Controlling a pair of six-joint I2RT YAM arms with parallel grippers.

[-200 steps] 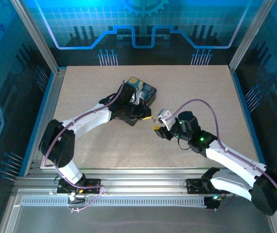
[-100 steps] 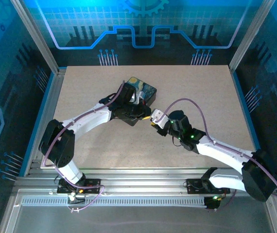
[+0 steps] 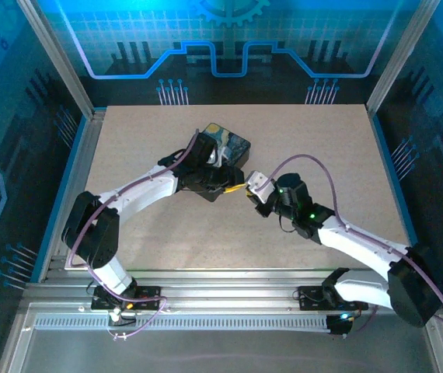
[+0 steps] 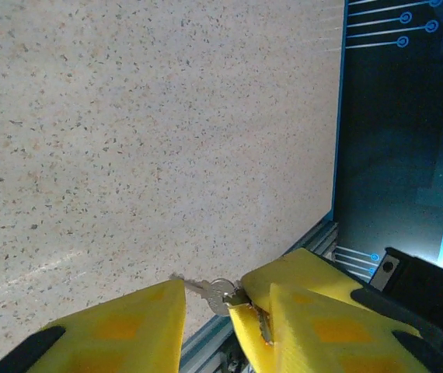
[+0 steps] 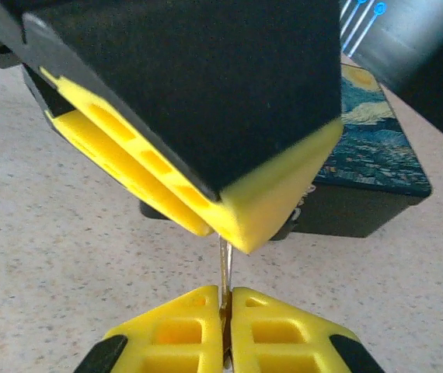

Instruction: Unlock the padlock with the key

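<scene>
**Arm pose.** The left arm (image 3: 140, 190) reaches forward and to the right from its base. Its black wrist covers the near edge of the box (image 3: 233, 142), and the left gripper (image 3: 234, 186) points right. The right arm (image 3: 346, 237) reaches forward and to the left. The right gripper (image 3: 247, 192) meets the left one tip to tip, just in front of the box.

**Finger state.** The right gripper's fingers (image 5: 179, 330) are pressed together on the key (image 5: 224, 268). The key stands edge-on in the seam between them and runs up behind the nearer finger of the left gripper. The left gripper's fingers (image 4: 120, 326) stand partly apart. In the left wrist view the key's bow and blade lie in that gap, with the blade tip close to one finger. Whether it touches that finger cannot be determined.

**Materials.**
- Key: thin, flat, greyish metal with a round bow.
- Fingertips: yellow moulded plastic with recessed pockets, on black bodies.
- Box: dark and rectangular, its lid printed with a blue-and-yellow swirling painting.
- Table (image 3: 322, 140): pale, matte, speckled board.

**Surroundings.** A purple cable (image 3: 315, 165) loops over the right wrist. Aluminium rails (image 3: 206, 299) border the table, and blue-lit panels (image 3: 229, 39) stand behind it. In the right wrist view, the left gripper's finger blocks most of the box.
</scene>
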